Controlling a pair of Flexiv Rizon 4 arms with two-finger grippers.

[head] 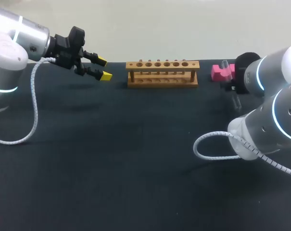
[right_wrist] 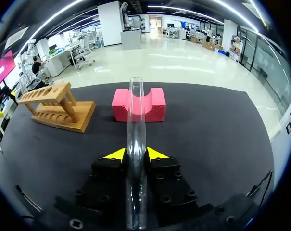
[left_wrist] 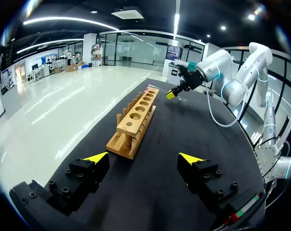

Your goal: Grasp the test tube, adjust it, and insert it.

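Right jaws clamped on test tube [right_wrist: 135, 120] | left jaws wide apart, empty, facing wooden rack [left_wrist: 135, 118]

The black surface [head: 135, 168] carries a wooden rack [head: 162, 73] standing upright near its far edge. A pink block [head: 221, 72] with a curved groove in its top sits near the rack's right end, not touching it.

My worktop [head: 111, 168] is black. My left tool [head: 104, 68] and right tool [right_wrist: 135, 154] are black with bright yellow tips. The test tube [right_wrist: 135, 120] is clear glass. The block [right_wrist: 155, 103] is vivid pink, and the rack [head: 162, 73] is pale honey-brown wood. My left arm [head: 10, 48] and right arm [head: 275, 106] are silver-white with glowing pale rings. Their coiled cables [head: 34, 106] are white.
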